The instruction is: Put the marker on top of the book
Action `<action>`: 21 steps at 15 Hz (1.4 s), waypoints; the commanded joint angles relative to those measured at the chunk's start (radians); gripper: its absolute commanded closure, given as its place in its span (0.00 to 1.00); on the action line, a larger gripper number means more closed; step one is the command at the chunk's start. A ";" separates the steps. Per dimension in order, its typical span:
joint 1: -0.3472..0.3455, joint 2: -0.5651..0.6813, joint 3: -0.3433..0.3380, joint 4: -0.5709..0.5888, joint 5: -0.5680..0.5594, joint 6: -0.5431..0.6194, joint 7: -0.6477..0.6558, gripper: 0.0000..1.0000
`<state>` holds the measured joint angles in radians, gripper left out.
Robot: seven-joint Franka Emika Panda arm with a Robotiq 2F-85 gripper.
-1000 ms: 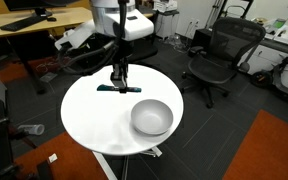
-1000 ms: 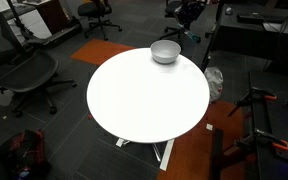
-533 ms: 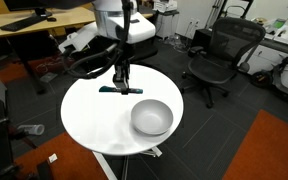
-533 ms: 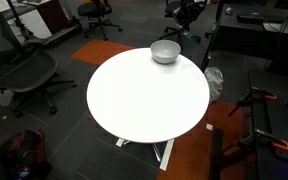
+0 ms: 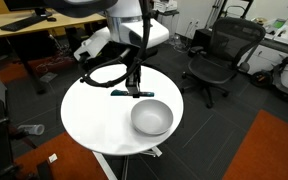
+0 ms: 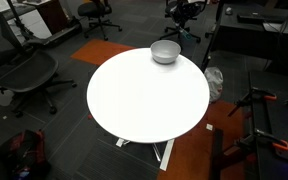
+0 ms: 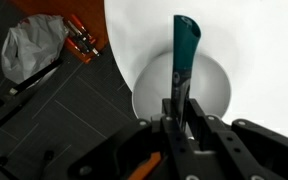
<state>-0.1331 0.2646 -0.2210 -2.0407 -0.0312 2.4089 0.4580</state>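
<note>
My gripper [image 5: 134, 88] is shut on the marker [image 5: 122, 93], a slim dark teal stick held level well above the round white table [image 5: 84, 118], next to the far rim of the white bowl [image 5: 151, 117]. In the wrist view the marker [image 7: 182, 50] sticks out from between my jaws [image 7: 180, 112], with the bowl [image 7: 214, 88] right beneath it. In an exterior view the bowl [image 6: 165, 51] stands at the far edge of the table [image 6: 144, 100]; my gripper shows at the top of that view. No book shows in any view.
A black office chair [image 5: 216, 58] stands beyond the table and a desk [image 5: 34, 25] is at the back. Another chair [image 6: 19, 70] stands beside the table. A plastic bag [image 7: 34, 45] lies on the dark floor. Orange carpet [image 5: 274, 150] lies nearby.
My gripper has moved slightly sideways with the marker, staying near the bowl. The bowl has not moved.
</note>
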 commanded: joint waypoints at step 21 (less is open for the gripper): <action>-0.072 0.379 0.035 0.361 0.143 0.038 -0.132 0.95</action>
<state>-0.1780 0.6047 -0.2110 -1.7391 0.0722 2.4632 0.3783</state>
